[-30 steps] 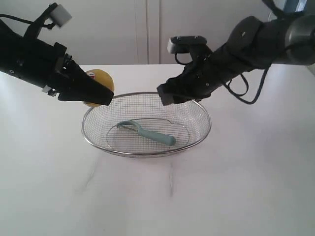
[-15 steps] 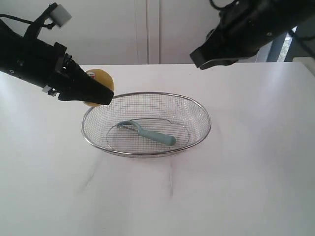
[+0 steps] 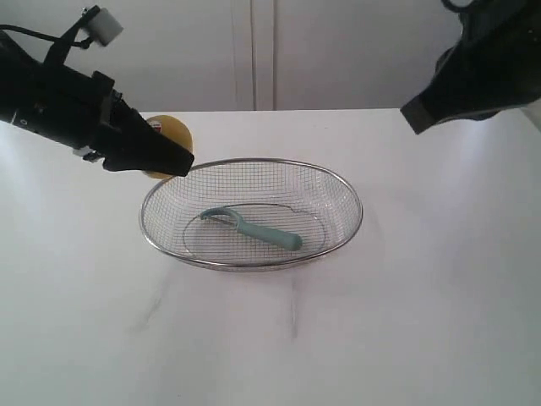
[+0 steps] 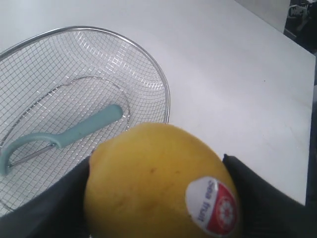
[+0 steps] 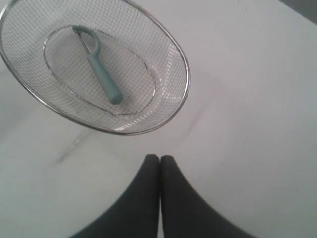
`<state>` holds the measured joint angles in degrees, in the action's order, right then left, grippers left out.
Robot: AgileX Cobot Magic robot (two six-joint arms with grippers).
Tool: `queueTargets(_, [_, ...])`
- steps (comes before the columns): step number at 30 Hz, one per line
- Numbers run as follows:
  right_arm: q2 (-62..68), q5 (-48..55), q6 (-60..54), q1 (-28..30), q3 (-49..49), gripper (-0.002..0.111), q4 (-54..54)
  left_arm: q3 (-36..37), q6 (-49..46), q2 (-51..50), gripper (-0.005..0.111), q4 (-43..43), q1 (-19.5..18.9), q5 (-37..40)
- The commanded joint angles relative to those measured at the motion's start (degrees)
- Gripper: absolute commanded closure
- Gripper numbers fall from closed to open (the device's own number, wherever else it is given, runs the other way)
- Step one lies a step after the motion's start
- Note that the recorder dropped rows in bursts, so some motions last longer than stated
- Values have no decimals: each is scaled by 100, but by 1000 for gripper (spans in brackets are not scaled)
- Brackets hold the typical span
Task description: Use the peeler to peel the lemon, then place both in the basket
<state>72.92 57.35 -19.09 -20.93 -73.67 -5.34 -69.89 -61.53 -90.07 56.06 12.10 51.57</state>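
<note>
Yellow lemon [image 3: 174, 132] is pinched in the left tool [image 3: 177, 161] above the bench [image 3: 423, 296], just outside the basket [image 3: 361, 211]; the peeler [image 3: 254, 228] is laid inside. The right tool [image 5: 159, 161] is pressed together, empty, well apart. Next, seemingly, the lemon must be carried over the mesh and released.

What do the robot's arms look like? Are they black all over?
Mostly, yes. The left arm and right arm are chunky and black. The left gripper tapers to a wedge, and a small pale grey box and a thin black cable sit above it. The right gripper has smooth, dark, pointed fingers.
</note>
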Motion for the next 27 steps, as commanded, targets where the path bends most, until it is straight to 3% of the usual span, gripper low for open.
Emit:
queueTargets(1, [-38,-176,32,45,292,108,128,21,9,44,107,-73,8,-275])
queueTargets(7, [-47,-187,32,45,307,108,101,21,-2,44,107,12,8,-1323])
queueTargets(9, [-60,-199,32,45,307,108,101,21,-26,36,107,464,8,-2008])
queueTargets(12, [-82,-207,32,45,307,108,101,21,-426,-132,107,997,8,-2409])
queueTargets(16, [-82,-207,32,45,307,108,101,-24,-1163,-510,107,1708,71,-2308])
queueTargets(18, [-82,-207,32,45,307,108,101,-183,-867,-642,107,1334,247,-2329])
queueTargets(21, [-81,-221,32,45,307,108,101,-635,448,-832,107,-375,577,-2498])
queueTargets(24, [-81,-221,32,45,307,108,101,-1304,2554,-1091,107,-2973,860,-2353])
queueTargets(27, [-81,-221,32,45,307,108,101,-1832,3994,-1403,107,-4636,989,-1693])
